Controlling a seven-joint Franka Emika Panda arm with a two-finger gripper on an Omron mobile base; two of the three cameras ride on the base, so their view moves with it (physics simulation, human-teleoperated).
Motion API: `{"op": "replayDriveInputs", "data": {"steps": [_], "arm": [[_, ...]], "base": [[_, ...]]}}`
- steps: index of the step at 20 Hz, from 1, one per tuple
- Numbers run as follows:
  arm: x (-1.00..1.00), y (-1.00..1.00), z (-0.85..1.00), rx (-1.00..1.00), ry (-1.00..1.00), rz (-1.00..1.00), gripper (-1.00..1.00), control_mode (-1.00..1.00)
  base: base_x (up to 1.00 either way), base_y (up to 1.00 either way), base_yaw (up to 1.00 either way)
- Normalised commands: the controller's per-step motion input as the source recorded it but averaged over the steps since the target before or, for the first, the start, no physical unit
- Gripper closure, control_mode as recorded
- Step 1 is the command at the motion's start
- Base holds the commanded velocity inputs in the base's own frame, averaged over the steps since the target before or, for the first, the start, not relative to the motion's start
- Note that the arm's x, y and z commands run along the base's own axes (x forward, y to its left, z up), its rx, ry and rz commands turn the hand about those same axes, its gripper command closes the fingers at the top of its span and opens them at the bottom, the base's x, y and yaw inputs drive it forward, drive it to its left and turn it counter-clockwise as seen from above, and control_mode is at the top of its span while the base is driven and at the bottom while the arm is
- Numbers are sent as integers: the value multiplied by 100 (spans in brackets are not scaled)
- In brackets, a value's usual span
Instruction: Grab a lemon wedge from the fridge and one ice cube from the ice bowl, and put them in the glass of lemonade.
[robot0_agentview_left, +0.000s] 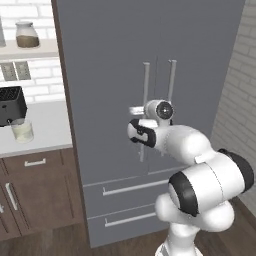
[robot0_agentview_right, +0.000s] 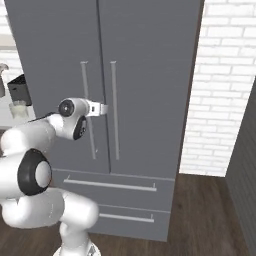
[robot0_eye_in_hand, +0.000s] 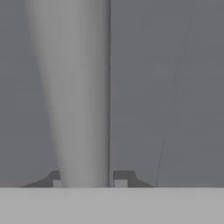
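Observation:
The grey two-door fridge (robot0_agentview_left: 110, 60) (robot0_agentview_right: 150, 50) stands closed in front of me. My gripper (robot0_agentview_left: 136, 110) (robot0_agentview_right: 102, 108) is at mid height on the left door's silver bar handle (robot0_agentview_left: 146, 80) (robot0_agentview_right: 83, 80). In the hand view the handle (robot0_eye_in_hand: 83, 96) runs upright between the two fingertips (robot0_eye_in_hand: 120, 178), which press close on either side, so the gripper (robot0_eye_in_hand: 85, 179) is shut on it. The glass of lemonade (robot0_agentview_left: 22, 131) (robot0_agentview_right: 18, 110) stands on the counter to the left. The lemon wedge is hidden behind the doors. The ice bowl and ice cube are out of view.
A black toaster (robot0_agentview_left: 11, 105) (robot0_agentview_right: 20, 87) sits behind the glass on the white counter (robot0_agentview_left: 47, 127). A lidded jar (robot0_agentview_left: 27, 35) rests on a shelf above. Two fridge drawers (robot0_agentview_left: 135, 187) lie below the doors. A brick wall (robot0_agentview_right: 225, 90) flanks the fridge's right side.

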Motion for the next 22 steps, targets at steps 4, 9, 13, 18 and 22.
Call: {"op": "replayDriveInputs", "data": {"steps": [4,9,13,18,22], "arm": [[-64,83,34,-5,41,-7,100,-100],[-98,100,5,-7,22,-10,100,-100],[-100,100,0,-5,12,-11,100,-100],[-100,100,0,-5,7,-9,100,-100],[-94,100,2,-3,0,-8,100,-100]], "base": [[0,0,0],[0,0,0],[0,0,0],[0,0,0],[0,0,0]]}}
